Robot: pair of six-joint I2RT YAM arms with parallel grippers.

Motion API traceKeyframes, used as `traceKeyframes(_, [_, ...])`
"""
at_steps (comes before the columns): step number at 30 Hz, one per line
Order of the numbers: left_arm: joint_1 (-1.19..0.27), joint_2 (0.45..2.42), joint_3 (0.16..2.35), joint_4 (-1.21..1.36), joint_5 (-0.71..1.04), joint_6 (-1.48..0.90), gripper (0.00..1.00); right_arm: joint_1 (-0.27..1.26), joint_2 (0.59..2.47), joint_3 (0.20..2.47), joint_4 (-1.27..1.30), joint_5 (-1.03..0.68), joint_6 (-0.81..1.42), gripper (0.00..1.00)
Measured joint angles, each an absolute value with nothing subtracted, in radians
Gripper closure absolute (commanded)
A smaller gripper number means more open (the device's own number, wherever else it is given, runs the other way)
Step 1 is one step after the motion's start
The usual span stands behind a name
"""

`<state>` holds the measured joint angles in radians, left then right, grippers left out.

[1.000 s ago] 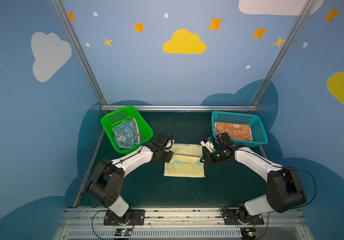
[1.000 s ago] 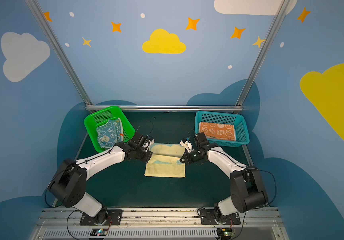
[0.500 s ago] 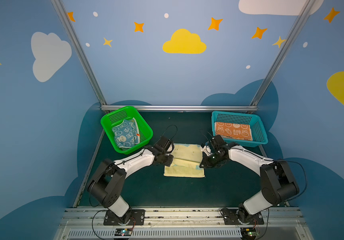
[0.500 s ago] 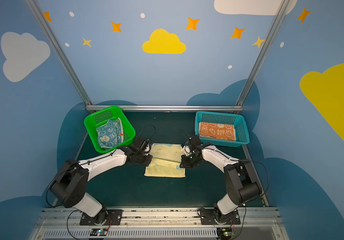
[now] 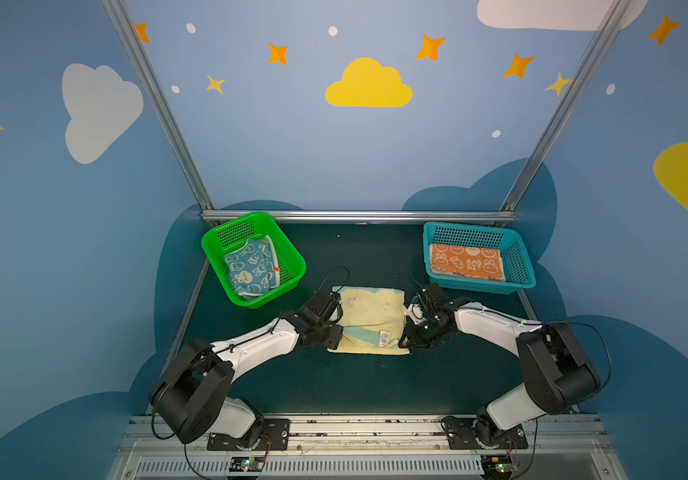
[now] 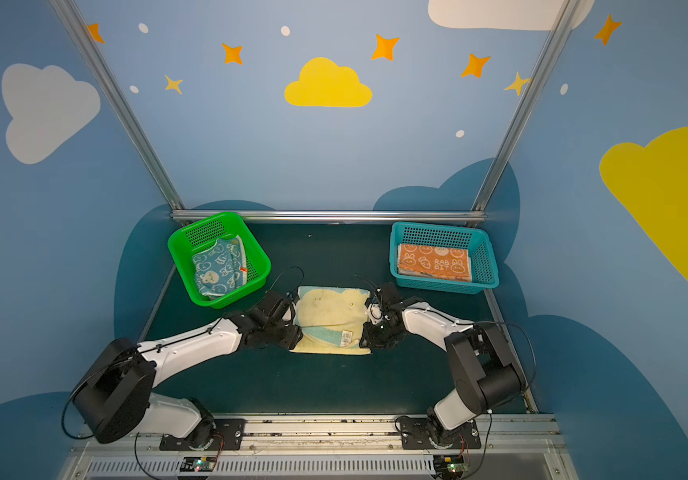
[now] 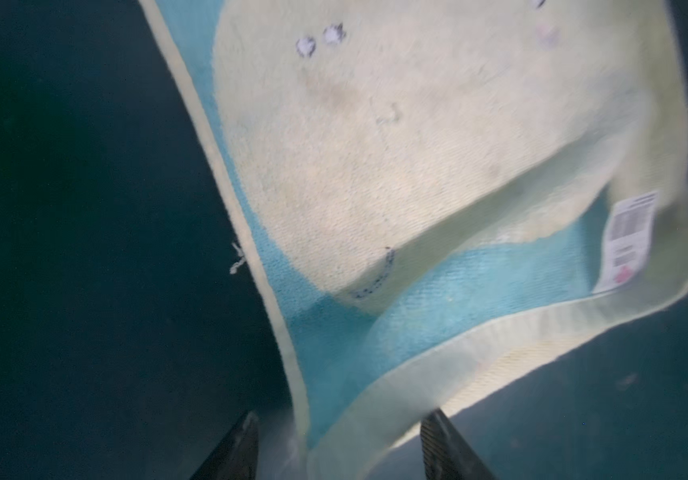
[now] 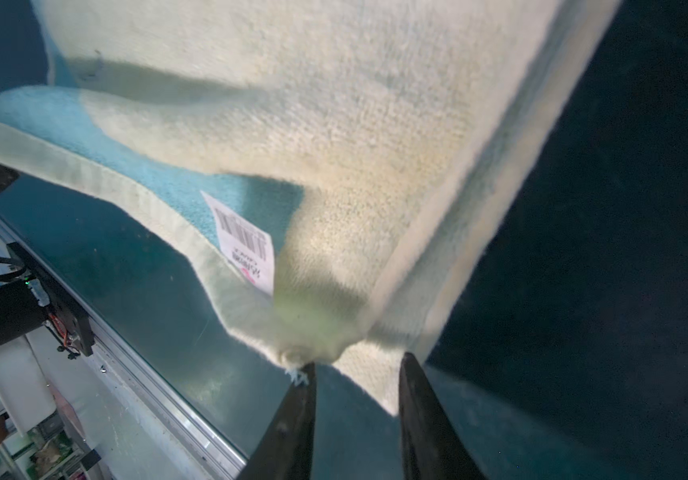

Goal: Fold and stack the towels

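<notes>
Standing parted around the near-left corner of the pale yellow terry towel with a light blue band (image 7: 417,145), the left arm's fingers (image 7: 236,449) clamp nothing; the hem merely droops between them in the blurred left wrist view. The right arm's fingers (image 8: 296,415) stand closer together yet are also empty, one tip just touching the near-right corner beside the white barcode label (image 8: 246,245). In both top views the towel (image 5: 369,309) lies folded mid-way on the dark green bench (image 5: 355,382). It is slightly longer from 9 to 3 o'clock, with the left arm at its 8 o'clock corner and the right at its 4 o'clock corner, equally near. For stacking, the teal perforated plastic basket (image 5: 519,266) holding a folded orange rabbit-print towel (image 5: 465,262) sits at 2 o'clock, nearer the right arm. The green perforated plastic basket (image 5: 236,230) with a crumpled blue towel (image 5: 251,270) sits at 10 o'clock.
</notes>
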<state>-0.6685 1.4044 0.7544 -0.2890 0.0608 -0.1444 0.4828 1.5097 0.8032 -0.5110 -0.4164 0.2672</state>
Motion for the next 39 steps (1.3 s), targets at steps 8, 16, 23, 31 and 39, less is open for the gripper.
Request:
traceKeyframes(8, [-0.699,1.305,0.696,-0.267,0.081,-0.151,0.27,0.511,1.371,0.802,-0.498,-0.384,0.317,0.68])
traceKeyframes(16, [-0.699,1.291,0.702,-0.250,-0.009,-0.179,0.27,0.564,1.441,0.812,-0.537,-0.336,0.419,0.70])
traceKeyframes(23, [-0.699,1.312,0.735,-0.220,-0.093,-0.195,0.27,0.598,1.449,0.780,-0.508,-0.332,0.506,0.71])
traceKeyframes(31, [-0.687,1.359,0.745,-0.198,-0.145,-0.196,0.27,0.599,1.449,0.748,-0.462,-0.334,0.551,0.69])
traceKeyframes(39, [-0.676,1.370,0.750,-0.183,-0.147,-0.191,0.27,0.605,1.524,0.748,-0.415,-0.349,0.572,0.69])
